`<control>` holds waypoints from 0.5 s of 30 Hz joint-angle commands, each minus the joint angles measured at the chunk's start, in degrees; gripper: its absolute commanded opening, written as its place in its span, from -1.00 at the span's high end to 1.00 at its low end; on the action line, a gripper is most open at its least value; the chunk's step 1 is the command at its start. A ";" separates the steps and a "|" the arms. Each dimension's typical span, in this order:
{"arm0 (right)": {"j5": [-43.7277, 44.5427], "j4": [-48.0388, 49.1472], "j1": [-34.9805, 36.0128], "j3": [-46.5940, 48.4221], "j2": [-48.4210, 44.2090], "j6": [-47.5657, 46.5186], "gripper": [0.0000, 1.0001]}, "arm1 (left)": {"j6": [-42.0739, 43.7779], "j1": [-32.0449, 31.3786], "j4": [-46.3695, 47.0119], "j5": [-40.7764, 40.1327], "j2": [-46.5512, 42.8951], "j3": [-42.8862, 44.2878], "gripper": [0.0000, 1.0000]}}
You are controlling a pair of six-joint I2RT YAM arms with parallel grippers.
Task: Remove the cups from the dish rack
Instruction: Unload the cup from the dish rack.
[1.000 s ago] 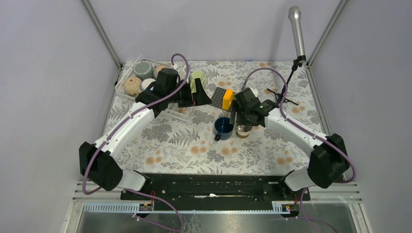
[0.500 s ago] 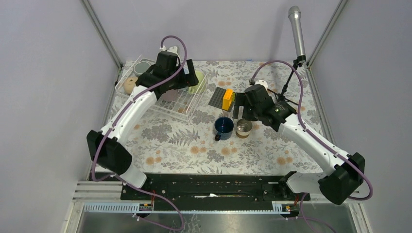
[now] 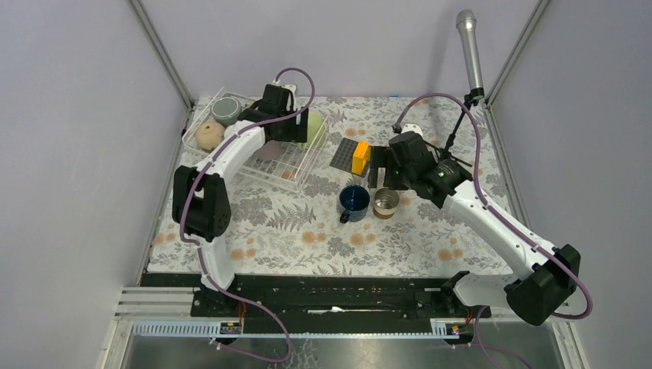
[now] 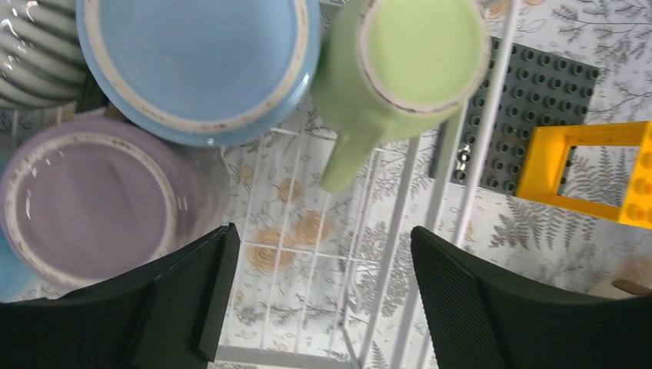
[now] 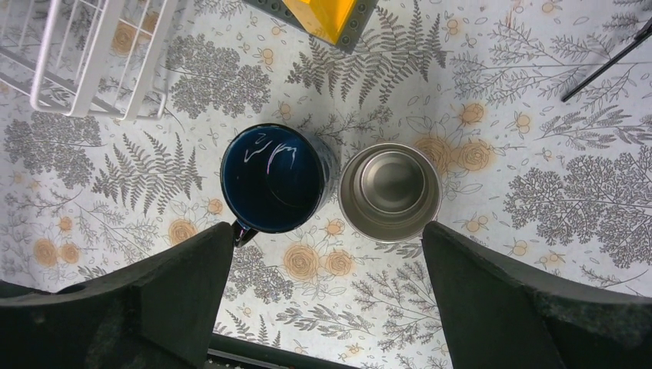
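The dish rack (image 3: 231, 154) stands at the back left. It holds a grey mug (image 3: 225, 110), a tan mug (image 3: 209, 134), a mauve mug (image 4: 84, 200), a light blue mug (image 4: 192, 61), a ribbed grey-white mug (image 4: 31, 61) and a pale green mug (image 4: 419, 54) (image 3: 314, 129). My left gripper (image 4: 323, 300) (image 3: 296, 132) hovers open and empty over the rack's right end, just short of the green mug's handle. A navy mug (image 5: 277, 177) (image 3: 354, 200) and a steel mug (image 5: 390, 191) (image 3: 385, 202) stand side by side on the table. My right gripper (image 5: 327, 300) (image 3: 378, 177) hangs open above them.
A dark grey studded plate (image 3: 346, 152) with a yellow block (image 3: 360, 157) lies right of the rack, also in the left wrist view (image 4: 530, 100). A microphone on a stand (image 3: 469, 54) rises at the back right, its tripod legs (image 3: 450, 157) on the table.
My right gripper has lifted off the steel mug, which stays beside the navy mug. My left arm has swung back over the rack toward the green mug.
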 commanded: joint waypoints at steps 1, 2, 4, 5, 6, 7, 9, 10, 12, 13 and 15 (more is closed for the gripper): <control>-1.12 -0.90 0.44 3.29 -1.72 -1.82 -0.99 | 5.51 1.54 5.08 4.26 1.27 4.15 -0.68; -1.16 -0.86 0.48 3.29 -1.72 -1.84 -0.99 | 6.43 1.56 5.34 4.63 1.73 4.10 -0.64; -1.18 -0.86 0.44 3.26 -1.65 -1.62 -0.99 | 8.12 1.77 5.23 6.23 2.67 4.38 -0.55; -1.13 -0.93 0.46 3.33 -1.53 -1.58 -0.99 | 8.93 1.90 5.27 7.18 3.04 4.37 -0.52; -1.29 -0.92 0.49 3.44 -1.27 -1.52 -0.99 | 9.67 1.87 5.32 8.12 3.41 4.40 -0.49; -1.39 -0.89 0.49 3.56 -1.20 -1.45 -0.99 | 10.30 1.88 5.30 8.62 3.83 4.63 -0.46; -1.52 -1.01 0.49 3.86 -1.02 -1.47 -0.99 | 11.21 1.99 5.08 8.61 5.02 5.23 -0.42; -1.44 -1.03 0.47 3.93 -1.04 -1.41 -0.99 | 11.66 2.03 4.96 8.71 5.62 5.54 -0.41; -1.36 -1.23 0.44 4.16 -0.87 -1.42 -0.99 | 12.40 2.34 4.39 8.79 7.02 6.58 -0.35; -1.29 -1.36 0.49 4.22 -0.84 -1.48 -0.99 | 12.42 2.49 4.43 8.71 7.48 6.78 -0.34; -1.17 -1.54 0.45 4.17 -0.84 -1.47 -0.99 | 14.23 2.80 4.62 9.29 8.37 6.90 -0.28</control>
